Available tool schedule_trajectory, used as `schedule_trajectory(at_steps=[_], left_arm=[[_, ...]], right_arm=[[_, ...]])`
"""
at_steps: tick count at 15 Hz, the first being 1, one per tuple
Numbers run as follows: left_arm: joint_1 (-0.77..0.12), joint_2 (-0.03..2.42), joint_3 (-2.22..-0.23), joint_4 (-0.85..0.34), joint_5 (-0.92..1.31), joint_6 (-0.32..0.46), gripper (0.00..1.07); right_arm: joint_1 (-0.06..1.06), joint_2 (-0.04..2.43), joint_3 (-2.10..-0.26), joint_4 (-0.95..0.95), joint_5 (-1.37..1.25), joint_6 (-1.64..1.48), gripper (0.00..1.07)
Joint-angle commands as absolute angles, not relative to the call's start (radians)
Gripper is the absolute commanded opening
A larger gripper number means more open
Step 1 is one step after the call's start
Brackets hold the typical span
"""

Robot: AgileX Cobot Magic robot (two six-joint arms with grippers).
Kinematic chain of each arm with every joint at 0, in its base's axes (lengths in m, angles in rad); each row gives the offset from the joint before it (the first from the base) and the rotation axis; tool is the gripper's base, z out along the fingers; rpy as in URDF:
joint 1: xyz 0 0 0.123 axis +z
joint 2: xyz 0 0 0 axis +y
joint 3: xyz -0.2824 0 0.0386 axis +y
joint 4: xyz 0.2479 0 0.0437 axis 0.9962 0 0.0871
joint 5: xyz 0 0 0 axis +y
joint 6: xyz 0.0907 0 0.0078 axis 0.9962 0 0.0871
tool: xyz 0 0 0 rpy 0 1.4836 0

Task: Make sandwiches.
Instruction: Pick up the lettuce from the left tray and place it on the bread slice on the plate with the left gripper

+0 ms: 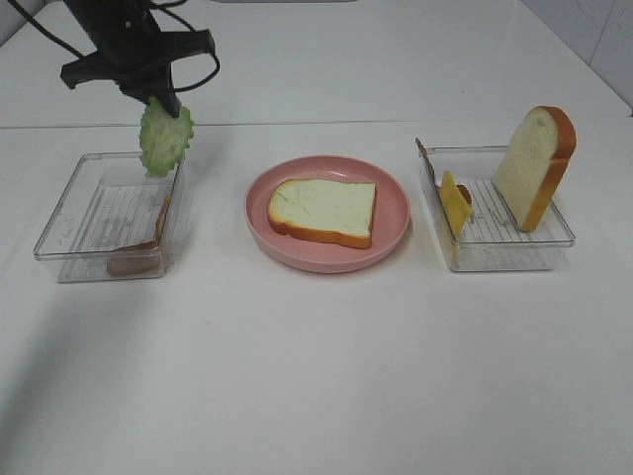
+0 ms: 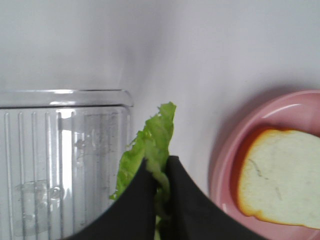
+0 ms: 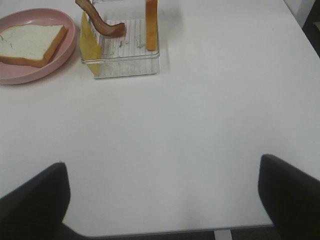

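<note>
While hovering to the left of the pink plate (image 1: 394, 230) (image 2: 226, 165) (image 3: 30, 77), clenched on the lettuce (image 1: 165, 139) (image 2: 154, 142) with the left jaws. Gripping only the upper edge of the leaf, so hanging straight down below the jaws, ruffled and green. From the left wrist camera, squeezed thin between the two black fingers (image 2: 137, 205) and sticking out past their tips. Raised above the far, plate-side corner of the left tray (image 1: 57, 237) (image 2: 65, 150); cannot tell whether brushing the tray's rim. Inside that tray, a brown-pink piece (image 1: 134, 260) against the near wall.

Lying flat in the middle of the plate, one bread slice (image 1: 324, 210) (image 2: 280, 182) (image 3: 27, 42), white face up, well apart from the lettuce. To the right of the plate, in the right tray (image 1: 514, 249) (image 3: 125, 69): a second bread slice (image 1: 531, 168) (image 3: 151, 22) standing on edge, cheese (image 1: 455, 203) (image 3: 89, 42) leaning at the plate-side wall, and a bacon strip (image 3: 102, 25) beside it.

In front of that tray, right jaws released and spread wide above the white surface (image 1: 316, 396) (image 3: 175, 150).
</note>
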State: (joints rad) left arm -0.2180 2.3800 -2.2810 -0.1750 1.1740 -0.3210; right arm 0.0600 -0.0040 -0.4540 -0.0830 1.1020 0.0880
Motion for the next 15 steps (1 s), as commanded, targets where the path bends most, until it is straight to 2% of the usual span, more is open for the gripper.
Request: schedule_trajectory(at_steps=[1,6,7,9,10,11,14,15], left_arm=[[-0.239,2.364,-2.345,-0.278,1.171,-0.309,0.00],[-0.336,2.388,-2.361,-0.522,1.028,-0.235,0.00],[-0.379,2.424,-2.361,-0.614,0.972,-0.210,0.00],[-0.407,2.460,-2.361,-0.660,0.949,-0.196,0.00],[-0.413,2.470,-2.361,-0.681,0.942,-0.190,0.00],[-0.419,2.521,-2.361,-0.796,0.922,-0.182,0.00],[-0.419,2.569,-2.361,-0.920,0.916,-0.127,0.00],[-0.419,2.609,-2.361,-1.001,0.925,-0.109,0.00]], right_arm=[[0.057,-0.028,-0.451,-0.085,1.099,0.082,0.98],[0.057,-0.028,-0.451,-0.085,1.099,0.082,0.98],[0.057,-0.028,-0.451,-0.085,1.099,0.082,0.98],[0.057,-0.028,-0.451,-0.085,1.099,0.082,0.98],[0.057,-0.028,-0.451,-0.085,1.099,0.082,0.98],[0.057,-0.028,-0.451,-0.085,1.099,0.082,0.98],[0.057,-0.028,-0.451,-0.085,1.099,0.082,0.98],[0.057,-0.028,-0.451,-0.085,1.099,0.082,0.98]])
